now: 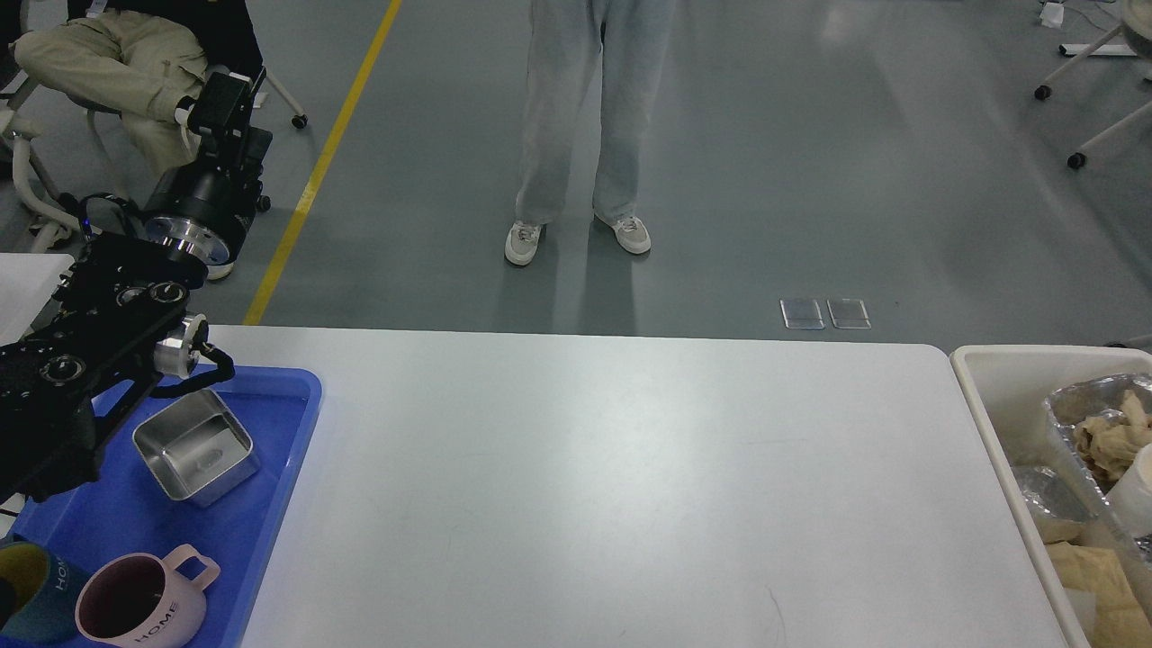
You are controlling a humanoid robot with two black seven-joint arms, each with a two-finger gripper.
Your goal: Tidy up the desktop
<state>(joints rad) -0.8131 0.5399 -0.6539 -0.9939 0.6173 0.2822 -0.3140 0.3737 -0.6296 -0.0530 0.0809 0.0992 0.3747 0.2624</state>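
Observation:
The white desktop (612,486) fills the lower part of the head view, and its middle is bare. My left arm comes in from the left, raised above the table's far left corner. Its gripper (225,94) points away over the floor, dark and seen end-on, so its fingers cannot be told apart and nothing shows in it. My right arm and gripper are out of view.
A blue tray (261,531) at the left holds a square steel dish (193,445), a pink mug (135,607) and a teal mug (27,594). A cream bin (990,396) at the right holds foil, crumpled brown paper (1111,436) and a white cup. A person (585,117) stands beyond the table.

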